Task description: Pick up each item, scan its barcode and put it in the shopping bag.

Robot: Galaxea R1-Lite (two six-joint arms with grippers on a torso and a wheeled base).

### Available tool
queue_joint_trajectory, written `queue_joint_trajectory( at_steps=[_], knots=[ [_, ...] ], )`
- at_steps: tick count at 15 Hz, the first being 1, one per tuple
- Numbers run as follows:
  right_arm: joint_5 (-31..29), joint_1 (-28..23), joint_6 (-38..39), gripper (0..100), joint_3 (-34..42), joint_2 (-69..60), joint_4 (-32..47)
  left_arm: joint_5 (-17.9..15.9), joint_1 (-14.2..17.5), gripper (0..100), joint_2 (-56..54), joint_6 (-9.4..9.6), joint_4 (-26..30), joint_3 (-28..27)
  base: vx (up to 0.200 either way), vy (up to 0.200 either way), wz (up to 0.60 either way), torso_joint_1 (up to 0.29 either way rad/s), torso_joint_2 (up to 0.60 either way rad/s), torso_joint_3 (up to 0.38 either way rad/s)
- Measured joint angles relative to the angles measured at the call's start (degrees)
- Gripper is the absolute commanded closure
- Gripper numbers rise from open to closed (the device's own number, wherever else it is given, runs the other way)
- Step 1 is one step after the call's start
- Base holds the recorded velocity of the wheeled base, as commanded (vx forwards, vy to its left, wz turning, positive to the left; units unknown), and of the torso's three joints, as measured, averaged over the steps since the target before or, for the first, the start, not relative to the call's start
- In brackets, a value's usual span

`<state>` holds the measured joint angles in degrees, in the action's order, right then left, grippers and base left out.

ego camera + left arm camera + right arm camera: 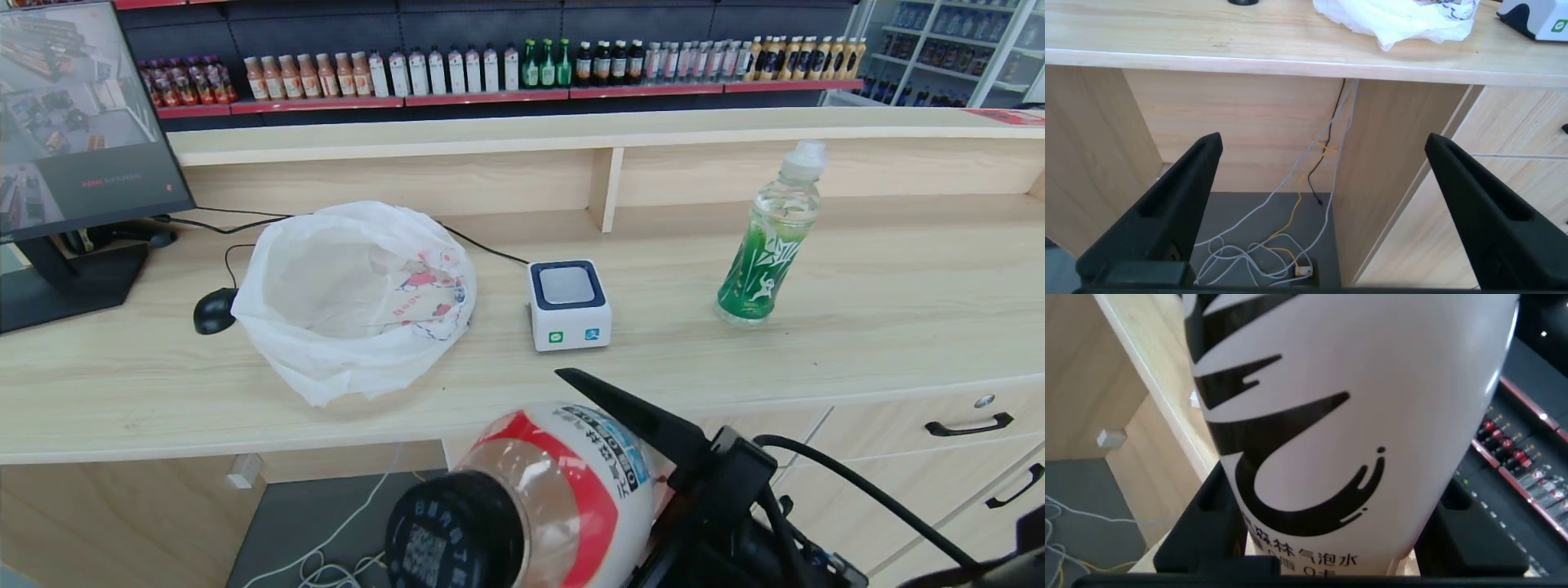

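Observation:
My right gripper (pixel 653 474) is shut on a white-and-red labelled bottle (pixel 539 498) with a black cap, held lying sideways below the counter's front edge, cap toward the camera. In the right wrist view the bottle's white label with black strokes (pixel 1347 416) sits between the fingers (pixel 1192 531). A white plastic shopping bag (pixel 355 298) stands open on the counter, left of the white barcode scanner (pixel 569 304). A green-labelled bottle (pixel 770 237) stands upright to the right. My left gripper (pixel 1323 204) hangs open below the counter, holding nothing.
A monitor (pixel 77 122) stands at the counter's far left, with a black mouse (pixel 214 310) beside the bag. A raised wooden shelf (pixel 604 131) runs along the back. Drawers (pixel 967 425) sit under the counter at right; cables (pixel 1282 245) lie on the floor.

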<state>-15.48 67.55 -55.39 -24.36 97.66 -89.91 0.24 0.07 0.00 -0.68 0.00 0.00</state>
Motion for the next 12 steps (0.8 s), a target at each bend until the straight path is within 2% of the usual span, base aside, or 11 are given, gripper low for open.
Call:
queue_joint_trajectory(
  at_steps=[8, 11, 12],
  knots=[
    [0.1, -6.1, 19.9, 100, -3.5, 0.7, -0.1, 0.0, 0.0, 0, 0.0, 0.02, 0.0, 0.0, 0.0, 0.0, 0.0, 0.0, 0.0, 0.0],
    [-3.4, -6.7, 28.6, 100, -8.2, 0.7, -0.1, 0.0, 0.0, 0, 0.0, 0.0, 0.0, 0.0, 0.0, 0.0, 0.0, 0.0, 0.0, 0.0],
    [-4.8, -7.0, 34.0, 100, -10.1, 0.5, 0.0, 0.0, 0.0, 0, 0.0, 0.0, 0.0, 0.0, 0.0, 0.0, 0.0, 0.0, 0.0, 0.0]
  ],
)
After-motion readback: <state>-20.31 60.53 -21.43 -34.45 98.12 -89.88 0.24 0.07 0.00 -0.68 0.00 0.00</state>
